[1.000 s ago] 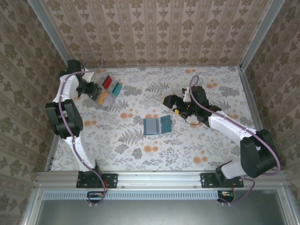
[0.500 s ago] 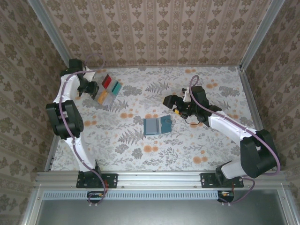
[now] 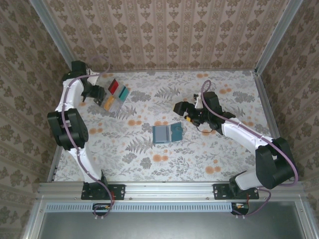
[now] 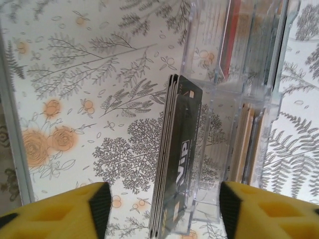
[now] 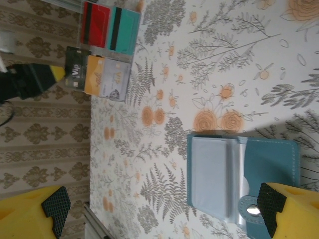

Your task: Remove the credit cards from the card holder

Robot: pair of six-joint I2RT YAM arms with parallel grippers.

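The card holder (image 3: pixel 167 133) lies spread open and flat mid-table, grey-blue lining up, probably so its slot pockets stay reachable. No coloured card shows in them in the right wrist view, so the emptying looks close to finished. Well off to its far left sits a clear divided tray (image 3: pixel 115 97) where the credit cards are sorted by colour: red (image 3: pixel 113 86), teal (image 3: pixel 123 92), yellow-orange (image 3: pixel 107 102) and pale grey (image 3: pixel 117 106). The black card (image 4: pixel 177 159) stands on edge in its own compartment. The left gripper (image 3: pixel 98 94) hovers at that compartment with its fingers (image 4: pixel 65 211) spread clear on both sides of the black card, grasping nothing. The right gripper (image 3: pixel 178 106) hangs just beyond the card holder, jaws wide and empty, seemingly ready to steady it.
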